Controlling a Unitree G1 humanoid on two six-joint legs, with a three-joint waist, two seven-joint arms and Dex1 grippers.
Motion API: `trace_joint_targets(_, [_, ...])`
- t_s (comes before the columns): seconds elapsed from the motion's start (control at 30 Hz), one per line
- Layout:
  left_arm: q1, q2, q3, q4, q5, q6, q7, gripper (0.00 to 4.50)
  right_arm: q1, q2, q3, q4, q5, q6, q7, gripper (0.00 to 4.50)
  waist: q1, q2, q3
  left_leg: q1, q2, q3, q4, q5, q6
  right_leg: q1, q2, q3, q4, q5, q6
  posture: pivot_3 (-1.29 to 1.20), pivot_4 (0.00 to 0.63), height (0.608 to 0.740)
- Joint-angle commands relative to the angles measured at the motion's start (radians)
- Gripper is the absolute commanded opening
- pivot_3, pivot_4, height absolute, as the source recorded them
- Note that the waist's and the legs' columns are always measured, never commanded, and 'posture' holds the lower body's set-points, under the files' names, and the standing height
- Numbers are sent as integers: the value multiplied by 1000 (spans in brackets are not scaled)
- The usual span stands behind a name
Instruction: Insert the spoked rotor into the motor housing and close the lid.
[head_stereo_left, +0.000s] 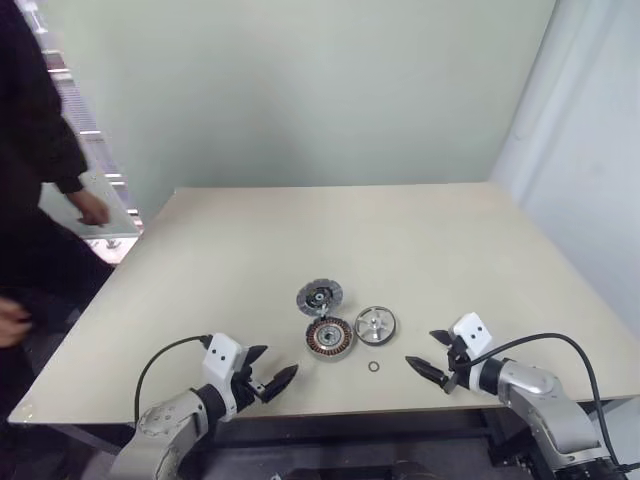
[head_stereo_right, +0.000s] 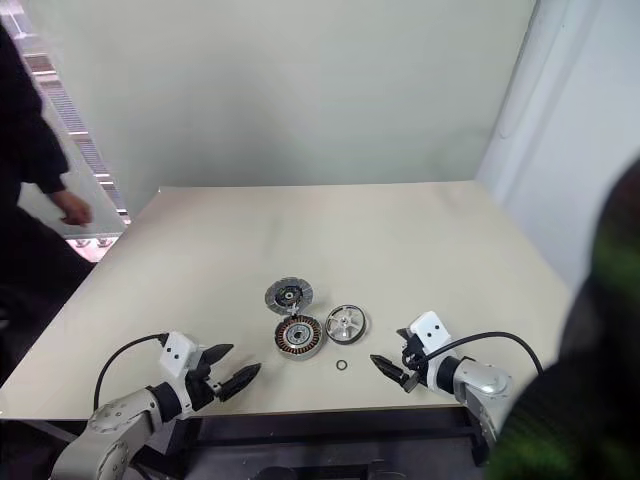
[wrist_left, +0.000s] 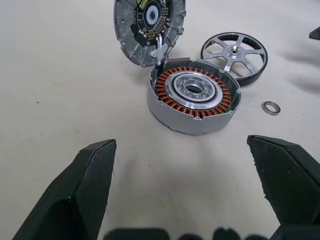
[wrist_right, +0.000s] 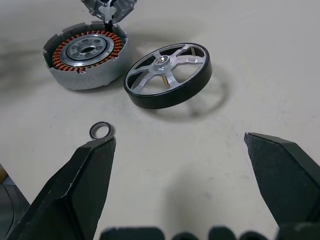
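Note:
The motor housing (head_stereo_left: 329, 337) lies near the table's front middle, its copper windings ringing a pale centre (wrist_left: 194, 90). Just behind it, joined at the rim, the lid (head_stereo_left: 319, 297) lies open with its inner side up (wrist_left: 148, 27). The spoked rotor (head_stereo_left: 375, 325) lies flat to the housing's right (wrist_right: 167, 75), apart from it. My left gripper (head_stereo_left: 270, 370) is open and empty, at the front edge left of the housing. At the front right, my right gripper (head_stereo_left: 433, 356) is open and empty too, pointing toward the rotor.
A tiny loose metal ring (head_stereo_left: 373, 367) lies in front of the rotor (wrist_right: 101, 131). A person in dark clothes (head_stereo_left: 35, 150) stands past the table's left edge, a hand (head_stereo_left: 90, 208) near the far left corner. The table (head_stereo_left: 420, 240) has free room behind the parts.

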Motion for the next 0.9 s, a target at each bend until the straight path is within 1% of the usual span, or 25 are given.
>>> trace_joint_targets(0.03, [-14, 3, 18, -41, -13, -18, -2, 4490, -26, 2, -30, -37, 24, -21, -4, 4500, 0, 0, 0, 0, 0, 0, 0, 0, 0, 0, 0, 0, 0, 0, 0, 0, 0, 740])
trace_joint_targets(0.23, [-3, -5, 19, -50, -18, -26, 0, 4490, -20, 27, -45, -55, 53, 5, -17, 4500, 0, 0, 0, 0, 0, 0, 0, 0, 0, 0, 0, 0, 0, 0, 0, 0, 0, 740])
trace_joint_targets(0.47, [-26, -22, -9, -74, -17, -10, 2, 4490, -13, 19, -64, -116, 100, 54, -18, 4500, 0, 0, 0, 0, 0, 0, 0, 0, 0, 0, 0, 0, 0, 0, 0, 0, 0, 740])
trace_joint_targets(0.6, [-31, -26, -19, -87, -17, -4, 1, 4490, 5, 38, -77, -133, 108, 15, -35, 4500, 1, 0, 0, 0, 0, 0, 0, 0, 0, 0, 0, 0, 0, 0, 0, 0, 0, 740])
trace_joint_targets(0.7, [-37, -20, -18, -82, -18, 0, -7, 4490, 27, 48, -58, -144, 91, -32, -35, 4500, 0, 0, 0, 0, 0, 0, 0, 0, 0, 0, 0, 0, 0, 0, 0, 0, 0, 740])
trace_joint_targets(0.9, [-42, -21, -23, -75, -16, 0, -10, 4490, 26, 52, -7, -151, 69, -20, -44, 4500, 0, 0, 0, 0, 1, 1, 0, 0, 0, 0, 0, 0, 0, 0, 0, 0, 0, 740])
